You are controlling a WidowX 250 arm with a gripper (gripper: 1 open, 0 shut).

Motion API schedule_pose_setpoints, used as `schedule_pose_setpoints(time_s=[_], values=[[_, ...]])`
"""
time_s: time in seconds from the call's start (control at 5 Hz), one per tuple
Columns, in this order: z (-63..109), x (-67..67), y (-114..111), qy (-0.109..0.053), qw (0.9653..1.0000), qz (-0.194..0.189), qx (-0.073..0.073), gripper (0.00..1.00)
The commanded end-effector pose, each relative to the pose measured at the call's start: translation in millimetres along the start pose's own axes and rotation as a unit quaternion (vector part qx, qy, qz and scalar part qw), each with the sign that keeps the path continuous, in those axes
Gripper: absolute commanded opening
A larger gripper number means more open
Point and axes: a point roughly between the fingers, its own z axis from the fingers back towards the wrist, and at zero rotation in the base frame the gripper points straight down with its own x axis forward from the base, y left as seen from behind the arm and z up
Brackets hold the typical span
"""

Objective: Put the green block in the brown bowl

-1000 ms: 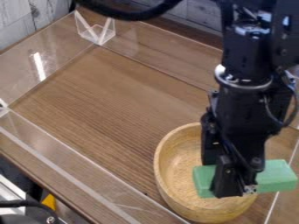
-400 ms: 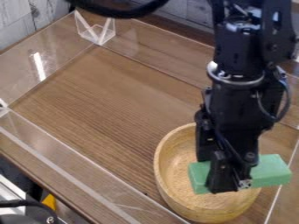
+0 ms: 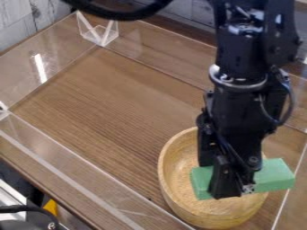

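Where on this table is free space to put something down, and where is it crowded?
The wide wooden tabletop is bare between the clear stand at the back and the brown bowl. It is crowded at the bowl, where the gripper holds the green block over it.

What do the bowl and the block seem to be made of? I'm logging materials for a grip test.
The bowl looks like light-brown wood: a faint grain and a thick matte rim. The block is plain bright green with flat matte faces, perhaps foam or painted wood; the picture cannot settle which.
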Motion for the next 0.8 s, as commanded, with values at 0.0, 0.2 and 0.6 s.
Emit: schedule_pose_setpoints(time_s=[0.0, 0.2, 0.6], values=[[9.7, 1.9, 2.5, -0.022, 0.9997, 0.004, 0.009, 0.0], [11.2, 1.1, 3.7, -0.023, 0.9997, 0.006, 0.009, 0.0], [14.5, 0.0, 6.5, -0.027, 0.9995, 0.012, 0.012, 0.0]])
